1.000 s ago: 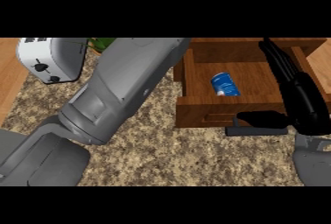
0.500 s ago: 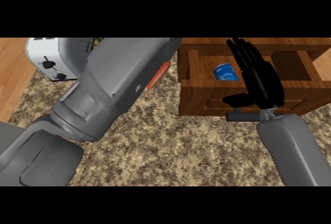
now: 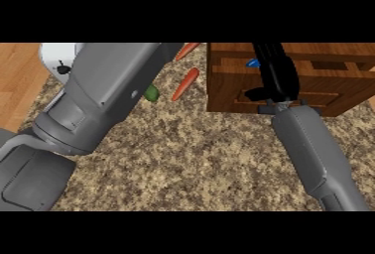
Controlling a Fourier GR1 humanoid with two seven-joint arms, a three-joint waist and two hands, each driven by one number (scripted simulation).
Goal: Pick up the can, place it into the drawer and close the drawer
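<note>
The wooden drawer point(image 3: 322, 82) stands at the upper right of the head view. Inside it only a small blue sliver of the can point(image 3: 253, 63) shows, just left of my right hand. My right hand point(image 3: 275, 74) lies over the drawer's front with its fingers straight and pointing away from me, holding nothing. The grey right forearm point(image 3: 315, 154) runs up to it from the lower right. My left forearm point(image 3: 102, 99) crosses the left half of the view and leaves at the top. The left hand itself does not show.
Two orange carrots point(image 3: 184, 84) point(image 3: 187, 50) and a green vegetable point(image 3: 152, 93) lie on the speckled counter point(image 3: 190, 158) left of the drawer. A white appliance point(image 3: 57, 58) sits at the upper left, partly behind my left arm. The wooden floor point(image 3: 18, 84) shows beyond the counter's left edge.
My right hand has moved left and further over the drawer. The can, plainly seen before, is now almost hidden. The carrots have come into view beside the drawer.
</note>
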